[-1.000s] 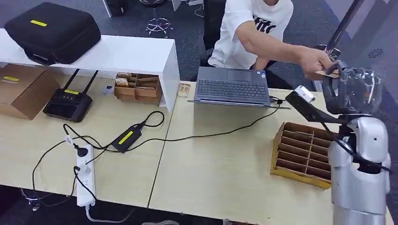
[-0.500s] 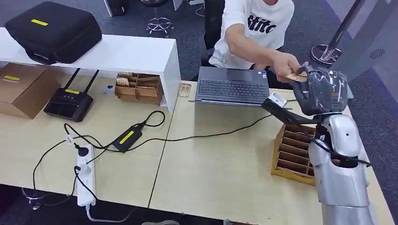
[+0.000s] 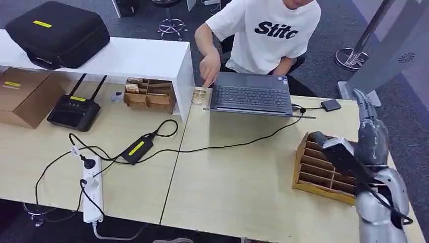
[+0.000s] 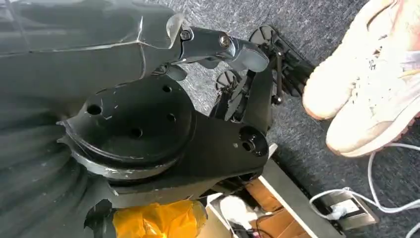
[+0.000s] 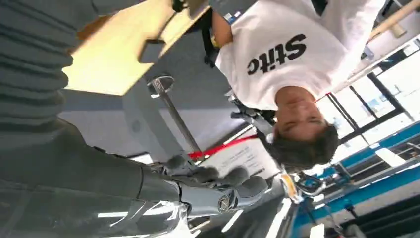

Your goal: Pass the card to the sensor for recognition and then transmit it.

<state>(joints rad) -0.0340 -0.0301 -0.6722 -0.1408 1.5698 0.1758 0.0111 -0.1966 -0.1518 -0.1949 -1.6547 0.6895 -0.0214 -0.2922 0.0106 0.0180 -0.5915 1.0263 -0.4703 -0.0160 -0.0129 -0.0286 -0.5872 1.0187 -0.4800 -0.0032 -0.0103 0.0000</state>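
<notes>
A pale wooden office table (image 3: 227, 177) is filling most of the head view, with grey carpet (image 3: 202, 48) lying behind it. A white shelf (image 3: 126, 58) is standing on the table's far left and is carrying a black zipped case (image 3: 58, 33). Beneath and beside the shelf, a cardboard box (image 3: 23, 96), a black router (image 3: 76, 111) with two antennas and a small wooden compartment tray (image 3: 149, 93) are sitting. A white power strip (image 3: 92, 190) and a black power adapter (image 3: 136, 148) are lying among trailing black cables. A grey laptop (image 3: 250, 93) is lying open at the far edge, and a tan cardboard divider tray (image 3: 324, 164) is sitting near the right edge.

A person in a white T-shirt (image 3: 268, 35) is sitting behind the laptop. The shirt is showing "Stitc" in black letters. Yellow labels on the case, box, router and adapter are too small to read.

A small dark sensor (image 3: 331, 105) is lying on the table just right of the laptop, near the right hand (image 3: 369, 126). That hand is reaching up with its fingers straight and apart, holding nothing. I cannot tell where the card is. The person's hand (image 3: 209, 65) is reaching down at the laptop's left corner, well apart from the robot, above a small tan piece (image 3: 198, 96) lying flat there.

The left hand (image 4: 237, 64) is hanging over carpet near pale shoes (image 4: 366, 99), fingers loose and holding nothing.
</notes>
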